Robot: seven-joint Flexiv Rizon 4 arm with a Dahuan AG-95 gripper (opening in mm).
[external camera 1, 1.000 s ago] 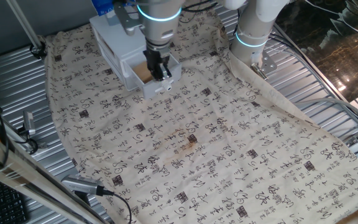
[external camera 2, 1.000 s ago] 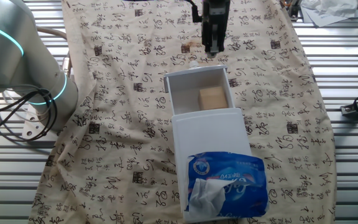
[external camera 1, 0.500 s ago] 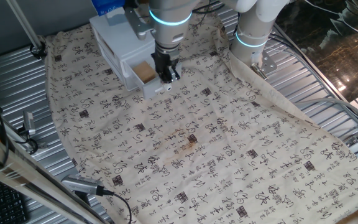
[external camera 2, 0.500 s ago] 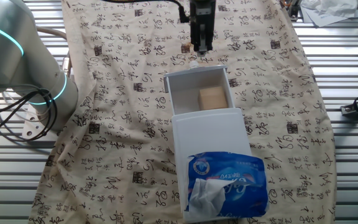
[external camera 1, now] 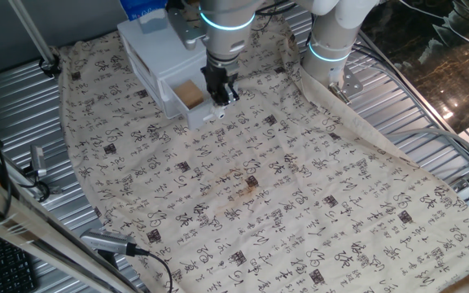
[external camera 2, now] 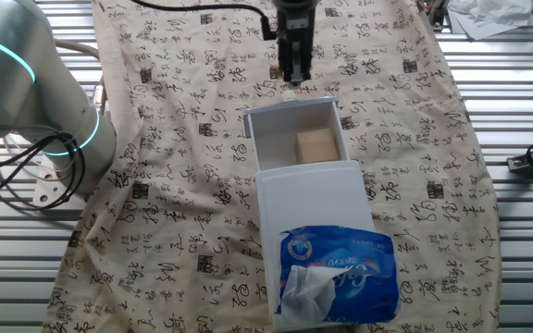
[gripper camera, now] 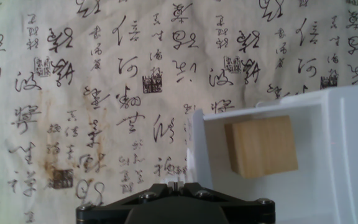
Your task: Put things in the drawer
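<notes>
The tan wooden cube (external camera 1: 190, 93) lies inside the open white drawer (external camera 1: 204, 111). It also shows in the other fixed view (external camera 2: 316, 145) and the hand view (gripper camera: 261, 146). The drawer (external camera 2: 290, 109) is pulled out of the small white cabinet (external camera 2: 308, 190), and its round knob (external camera 2: 288, 94) faces the cloth. My gripper (external camera 1: 223, 96) hangs just outside the drawer's front, close above the knob, as the other fixed view (external camera 2: 292, 76) shows. Its fingers are shut together with nothing between them (gripper camera: 176, 183). In the hand view, the drawer's front wall (gripper camera: 197, 146) is just right of the fingertips.
A blue tissue pack (external camera 2: 336, 273) lies on top of the cabinet. A beige cloth with black characters (external camera 1: 283, 187) covers the table, with a brown stain (external camera 1: 247, 189). The arm's base (external camera 1: 332, 49) stands to the right of the cabinet. Ribbed metal (external camera 1: 430, 122) borders the cloth.
My gripper has moved along the drawer's front edge, just outside it, nearer the knob. It has stayed shut. The cube has stayed in the drawer.
</notes>
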